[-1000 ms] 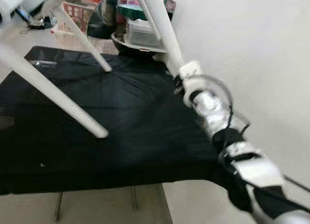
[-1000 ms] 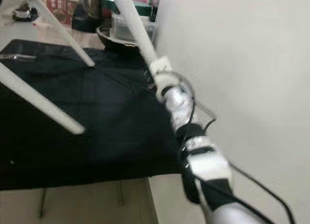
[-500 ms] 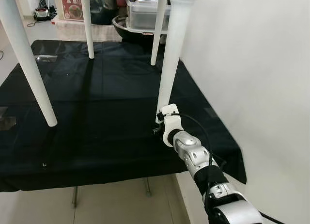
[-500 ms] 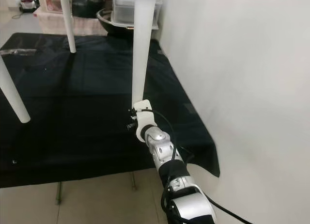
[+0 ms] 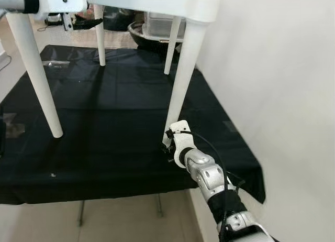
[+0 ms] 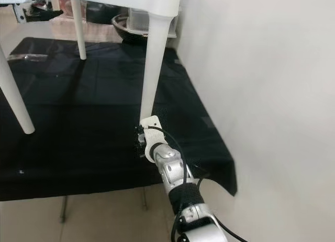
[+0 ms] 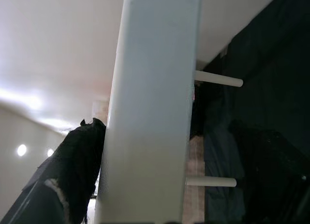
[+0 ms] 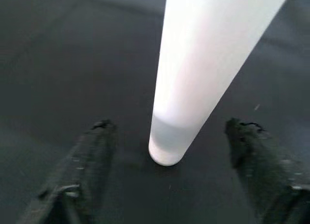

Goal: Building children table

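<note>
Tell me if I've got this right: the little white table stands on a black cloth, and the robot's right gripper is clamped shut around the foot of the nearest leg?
Not quite. The right gripper is open: in the right wrist view its fingers stand apart on either side of the leg, not touching it. The rest holds: the white table stands on the black cloth.

I see a plain white children's table (image 5: 152,1) with white legs, the near leg (image 5: 180,85) shading to pale grey at its foot. It stands on a black cloth (image 5: 115,121), unpatterned. My right gripper (image 8: 167,161) has black fingers on a silver and white arm; the left gripper (image 5: 84,23) is black too. The wall (image 5: 277,69) is off-white, the floor (image 5: 104,221) beige
</note>
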Controlling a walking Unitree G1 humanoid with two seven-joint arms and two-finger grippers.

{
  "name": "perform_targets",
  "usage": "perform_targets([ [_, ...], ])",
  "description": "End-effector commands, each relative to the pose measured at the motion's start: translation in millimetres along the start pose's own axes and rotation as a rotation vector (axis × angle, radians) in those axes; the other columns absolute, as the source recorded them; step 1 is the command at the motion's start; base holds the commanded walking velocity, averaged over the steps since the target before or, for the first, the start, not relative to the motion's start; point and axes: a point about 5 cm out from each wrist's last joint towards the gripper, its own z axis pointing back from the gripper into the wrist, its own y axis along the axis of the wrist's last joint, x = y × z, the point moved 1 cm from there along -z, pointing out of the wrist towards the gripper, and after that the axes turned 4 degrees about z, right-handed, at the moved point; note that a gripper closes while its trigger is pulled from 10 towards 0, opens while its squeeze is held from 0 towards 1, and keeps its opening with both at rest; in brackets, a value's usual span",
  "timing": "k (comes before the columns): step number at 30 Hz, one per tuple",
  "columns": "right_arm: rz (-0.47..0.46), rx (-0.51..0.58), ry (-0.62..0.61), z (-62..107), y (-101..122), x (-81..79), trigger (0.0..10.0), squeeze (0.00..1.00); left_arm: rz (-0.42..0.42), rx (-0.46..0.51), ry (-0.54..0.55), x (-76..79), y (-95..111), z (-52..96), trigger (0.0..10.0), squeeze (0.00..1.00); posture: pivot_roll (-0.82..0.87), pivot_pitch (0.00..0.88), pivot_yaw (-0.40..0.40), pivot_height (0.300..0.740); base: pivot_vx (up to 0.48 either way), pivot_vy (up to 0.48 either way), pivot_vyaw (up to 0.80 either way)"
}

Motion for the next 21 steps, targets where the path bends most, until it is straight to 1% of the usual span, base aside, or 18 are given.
perform_targets([
  [1, -0.030, -0.028, -0.014, 3.5, -8, 5.1, 10.0, 1.00, 0.005, -0.039, -0.112, 19.1, -10, -2.5, 10.0, 0.00, 0.15, 0.000, -0.138, 0.740, 0.000, 0.000, 0.00],
  [4, -0.058, -0.025, -0.037, 9.9, -11, 10.1, 10.0, 1.00, -0.016, -0.019, -0.091, 13.0, -6, 1.3, 10.0, 0.00, 0.14, 0.000, -0.137, 0.740, 0.000, 0.000, 0.00],
  [6, -0.058, -0.025, -0.037, 9.9, -11, 10.1, 10.0, 1.00, -0.016, -0.019, -0.091, 13.0, -6, 1.3, 10.0, 0.00, 0.14, 0.000, -0.137, 0.740, 0.000, 0.000, 0.00],
  [7, -0.079, -0.008, -0.052, 20.2, -9, 14.2, 10.0, 1.00, -0.039, 0.023, -0.080, 7.1, 1, 6.1, 10.0, 0.00, 0.14, 0.000, -0.137, 0.740, 0.000, 0.000, 0.00],
  [8, -0.079, -0.008, -0.052, 20.2, -9, 14.2, 10.0, 1.00, -0.039, 0.023, -0.080, 7.1, 1, 6.1, 10.0, 0.00, 0.14, 0.000, -0.137, 0.740, 0.000, 0.000, 0.00],
  [9, -0.083, 0.006, -0.062, 29.0, -9, 18.9, 10.0, 1.00, -0.073, 0.073, -0.065, 1.6, 11, 9.7, 10.0, 0.00, 0.13, 0.000, -0.132, 0.740, 0.000, 0.000, 0.00],
  [11, -0.082, 0.009, -0.065, 31.4, -9, 20.2, 10.0, 1.00, -0.083, 0.086, -0.061, 0.5, 13, 10.6, 10.0, 0.00, 0.13, 0.000, -0.132, 0.740, 0.000, 0.000, 0.00],
  [12, -0.078, 0.007, -0.076, 33.9, -11, 22.9, 10.0, 1.00, -0.103, 0.103, -0.052, -0.1, 16, 11.9, 10.0, 0.00, 0.12, 0.000, -0.127, 0.740, 0.000, 0.000, 0.00],
  [16, -0.082, -0.014, -0.119, 40.1, -19, 33.3, 10.0, 1.00, -0.173, 0.166, -0.042, 7.5, 29, 21.7, 10.0, 0.00, 0.11, 0.000, -0.131, 0.740, 0.000, 0.000, 0.00],
  [17, -0.082, -0.014, -0.119, 40.1, -19, 33.3, 10.0, 1.00, -0.173, 0.166, -0.042, 7.5, 29, 21.7, 10.0, 0.00, 0.11, 0.000, -0.131, 0.740, 0.000, 0.000, 0.00],
  [18, -0.083, -0.014, -0.122, 41.3, -19, 34.1, 10.0, 1.00, -0.191, 0.174, -0.034, 10.6, 32, 25.5, 10.0, 0.00, 0.11, 0.000, -0.137, 0.740, 0.000, 0.000, 0.00],
  [19, -0.086, -0.013, -0.123, 42.7, -19, 34.2, 10.0, 1.00, -0.225, 0.189, -0.013, 14.9, 38, 31.9, 10.0, 0.00, 0.11, 0.000, -0.141, 0.740, 0.000, 0.000, 0.00],
  [21, -0.088, -0.014, -0.123, 44.1, -18, 33.7, 10.0, 1.00, -0.238, 0.195, -0.003, 16.2, 41, 34.6, 10.0, 0.00, 0.11, 0.000, -0.141, 0.740, 0.000, 0.000, 0.00],
])
